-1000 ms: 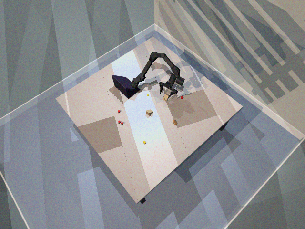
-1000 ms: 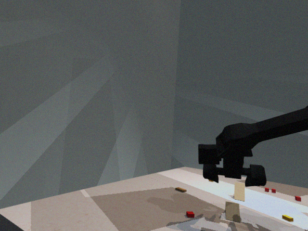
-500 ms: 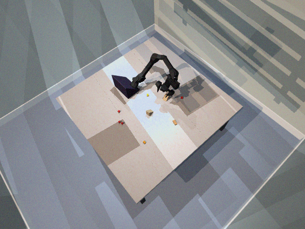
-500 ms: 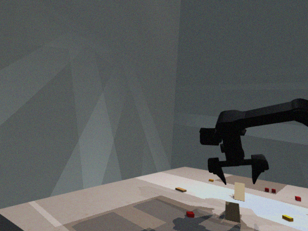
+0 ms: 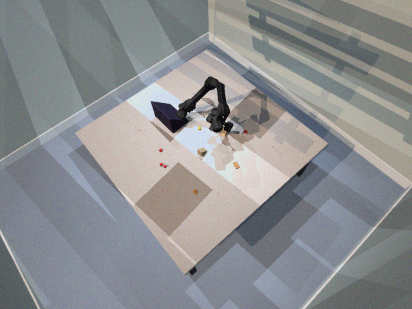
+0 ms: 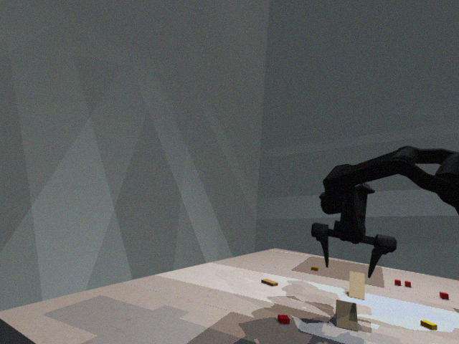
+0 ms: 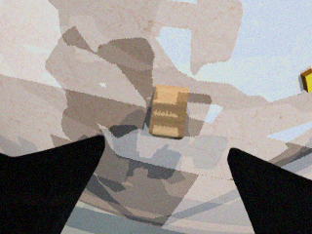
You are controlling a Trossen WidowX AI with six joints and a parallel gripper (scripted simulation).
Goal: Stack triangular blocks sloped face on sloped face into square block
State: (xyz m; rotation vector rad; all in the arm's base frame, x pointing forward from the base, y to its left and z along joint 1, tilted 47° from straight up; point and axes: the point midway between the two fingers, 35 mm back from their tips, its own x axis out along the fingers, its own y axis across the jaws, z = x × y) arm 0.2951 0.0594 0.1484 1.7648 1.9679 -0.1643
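One triangular block point(image 5: 223, 132) point(image 6: 346, 315) point(image 7: 169, 112), tan with patchy shadow, stands on the table point(image 5: 109, 140) under my hand. The other triangular block point(image 5: 201, 152) point(image 6: 356, 284), pale tan, stands apart from it, toward the table's middle; it is outside the wrist view. My gripper point(image 6: 348, 271) point(image 7: 167, 148) is wide open and empty. Its fingertips are above the nearer block, with a gap between them and the block. In the top view the hand partly hides that block, and its sloped face is hard to make out.
A dark red block point(image 5: 245, 131) point(image 6: 283, 319) and a yellow block point(image 5: 199, 127) point(image 6: 429, 325) point(image 7: 308, 82) flank the nearer block. A flat orange block point(image 5: 235, 165) point(image 6: 269, 282), a small orange block point(image 5: 195, 191) and several red blocks lie farther off. A dark purple wedge point(image 5: 163, 112) is beside the arm's base.
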